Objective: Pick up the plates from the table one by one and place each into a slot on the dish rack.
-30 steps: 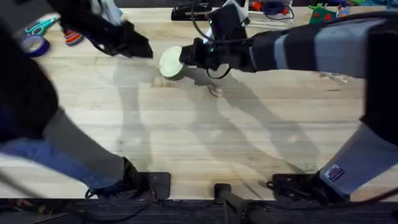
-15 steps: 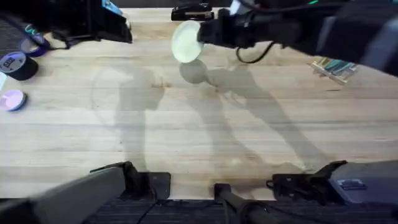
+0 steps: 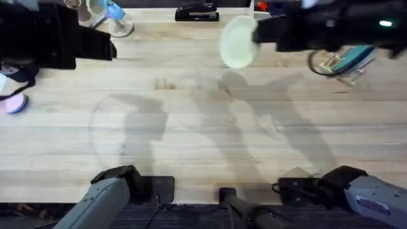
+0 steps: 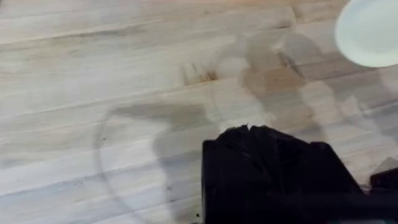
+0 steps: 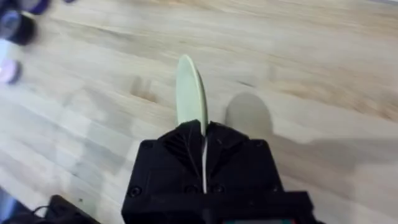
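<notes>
Item: cream plate (image 5: 189,93), light, stiff, likely slippery; my right gripper (image 5: 204,134) pinched its rim edge-on above the table (image 3: 191,127). Left gripper: state unclear.

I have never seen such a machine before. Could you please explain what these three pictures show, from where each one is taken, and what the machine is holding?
These are two robot arms at a wooden table. One picture looks down from a camera above the table; the other two come from small cameras on each arm's wrist. The right claw is shut on the edge of a pale cream plate, lifted above the table; the right wrist view shows that plate edge-on. The left claw holds nothing. At the far right stands a small wooden dish rack with a blue plate in it. Rolls of tape lie at the left edge.
</notes>
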